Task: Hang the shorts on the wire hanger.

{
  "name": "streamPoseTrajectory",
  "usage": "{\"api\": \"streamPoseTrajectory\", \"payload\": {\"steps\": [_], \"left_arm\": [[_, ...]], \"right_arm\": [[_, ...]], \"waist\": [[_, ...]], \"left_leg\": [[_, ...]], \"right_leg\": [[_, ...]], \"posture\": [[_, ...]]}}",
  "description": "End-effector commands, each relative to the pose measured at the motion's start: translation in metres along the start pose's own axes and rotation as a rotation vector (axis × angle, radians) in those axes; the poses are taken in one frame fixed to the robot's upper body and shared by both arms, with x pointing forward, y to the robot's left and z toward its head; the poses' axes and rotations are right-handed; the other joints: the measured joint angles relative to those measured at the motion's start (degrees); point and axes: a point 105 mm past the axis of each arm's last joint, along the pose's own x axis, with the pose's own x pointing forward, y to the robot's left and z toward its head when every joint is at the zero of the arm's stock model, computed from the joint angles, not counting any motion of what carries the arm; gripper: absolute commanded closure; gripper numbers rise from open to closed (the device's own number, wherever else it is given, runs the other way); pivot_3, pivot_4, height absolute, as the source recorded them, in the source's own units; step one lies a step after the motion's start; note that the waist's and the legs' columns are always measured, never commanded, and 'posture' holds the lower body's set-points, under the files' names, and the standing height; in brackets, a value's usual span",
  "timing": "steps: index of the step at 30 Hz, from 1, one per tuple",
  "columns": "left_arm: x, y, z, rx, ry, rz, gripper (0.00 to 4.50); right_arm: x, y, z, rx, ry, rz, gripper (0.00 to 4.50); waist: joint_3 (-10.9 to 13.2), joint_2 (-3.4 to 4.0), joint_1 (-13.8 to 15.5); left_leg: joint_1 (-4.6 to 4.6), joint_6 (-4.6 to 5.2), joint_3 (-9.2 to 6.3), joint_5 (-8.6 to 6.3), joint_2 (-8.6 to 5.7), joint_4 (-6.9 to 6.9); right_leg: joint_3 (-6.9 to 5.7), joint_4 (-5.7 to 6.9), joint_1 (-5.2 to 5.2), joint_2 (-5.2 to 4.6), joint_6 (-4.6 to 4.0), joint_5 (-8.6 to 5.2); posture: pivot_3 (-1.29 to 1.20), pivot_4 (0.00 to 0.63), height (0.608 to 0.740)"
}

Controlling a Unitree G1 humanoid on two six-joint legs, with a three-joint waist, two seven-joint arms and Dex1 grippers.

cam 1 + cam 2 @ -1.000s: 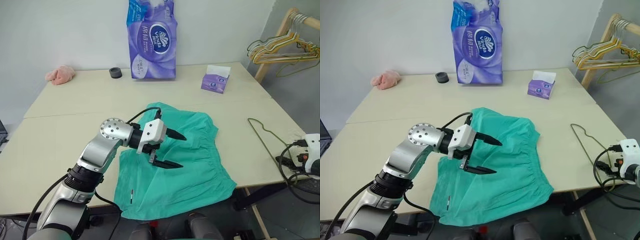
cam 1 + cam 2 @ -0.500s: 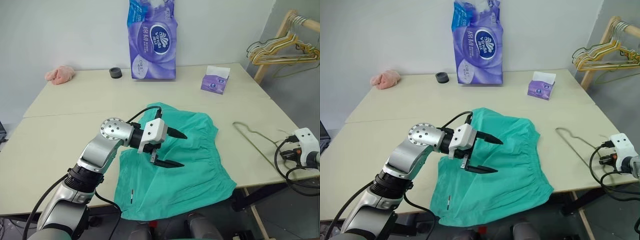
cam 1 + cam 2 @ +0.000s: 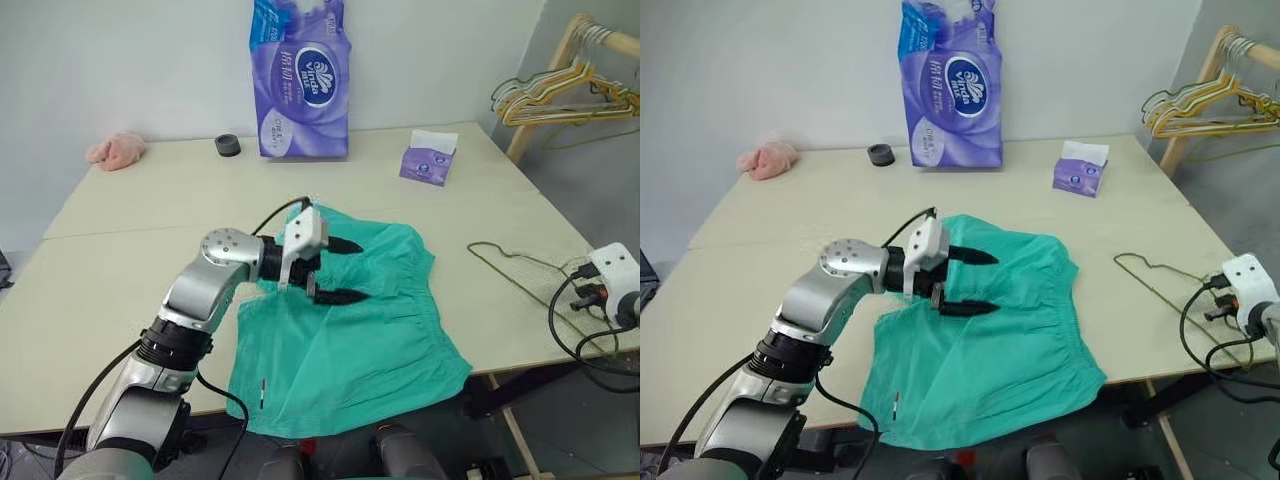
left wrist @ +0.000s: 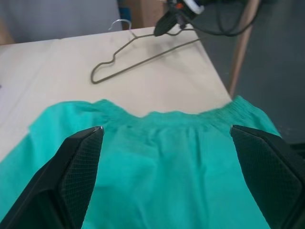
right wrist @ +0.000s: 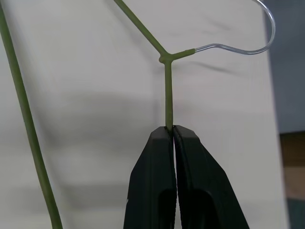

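Observation:
The teal-green shorts (image 3: 350,335) lie spread on the table, hanging a little over its near edge. My left gripper (image 3: 352,271) hovers open just above them, near the gathered waistband (image 4: 162,117), with nothing between its fingers (image 4: 71,176). The olive-green wire hanger (image 5: 167,90) is at the table's right edge, to the right of the shorts. My right gripper (image 5: 172,131) is shut on the hanger's straight wire just below the hook's neck. The hanger's far corner (image 3: 471,247) points toward the shorts.
At the back of the table (image 3: 140,260) stand a purple tissue pack (image 3: 300,80), a small purple tissue box (image 3: 428,162), a black roll (image 3: 228,145) and a pink fluffy cloth (image 3: 115,150). A wooden rack with several hangers (image 3: 560,95) stands beyond the right edge.
My right gripper has shut on the hanger and raised it, swinging it toward the shorts. My left gripper has moved over the shorts toward the back of the table, still open.

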Motion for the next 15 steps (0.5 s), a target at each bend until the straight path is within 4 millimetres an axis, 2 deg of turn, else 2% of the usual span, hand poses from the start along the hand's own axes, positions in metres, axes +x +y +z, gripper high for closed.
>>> {"api": "streamPoseTrajectory", "payload": {"steps": [1,4,6,11,15], "left_arm": [[-0.017,0.037,0.02,-0.002,-0.066,0.157,0.0],[-0.026,0.053,0.025,-0.027,-0.077,0.199,0.0],[-0.031,0.056,0.024,-0.06,-0.064,0.172,0.0],[-0.041,0.047,0.012,-0.113,0.03,0.035,0.0],[-0.042,0.037,-0.001,-0.108,0.117,-0.056,0.0]], "right_arm": [[-0.018,0.003,0.057,-0.242,-0.197,-0.049,4.48],[-0.026,0.019,0.086,-0.369,-0.304,-0.054,4.48],[-0.031,0.03,0.106,-0.459,-0.381,-0.061,4.48],[-0.046,0.045,0.15,-0.712,-0.562,-0.129,4.48],[-0.062,0.053,0.188,-0.829,-0.734,-0.201,4.48]], "waist": [[0.0,0.01,-0.3],[0.0,0.01,-0.4],[0.0,0.01,-0.4],[0.0,0.03,-0.6],[0.0,0.04,-1.1]], "left_leg": [[0.01,0.0,-0.01,0.0,0.03,-0.01],[0.01,-0.01,-0.02,-0.01,0.05,-0.03],[0.0,-0.02,-0.07,-0.02,0.05,-0.03],[-0.02,-0.02,-0.1,-0.02,-0.03,-0.02],[-0.03,-0.02,-0.18,-0.02,-0.05,-0.03]], "right_leg": [[0.0,0.0,0.0,0.03,0.02,-0.01],[-0.01,0.0,-0.01,0.05,0.1,-0.06],[0.0,0.0,-0.02,0.02,0.11,-0.06],[0.02,0.03,-0.07,-0.05,0.11,-0.06],[-0.02,0.06,-0.09,-0.07,0.11,-0.06]], "posture": [[-0.22,0.075,0.74],[-0.23,0.075,0.74],[-0.23,0.072,0.74],[-0.23,0.069,0.74],[-0.24,0.068,0.74]]}}
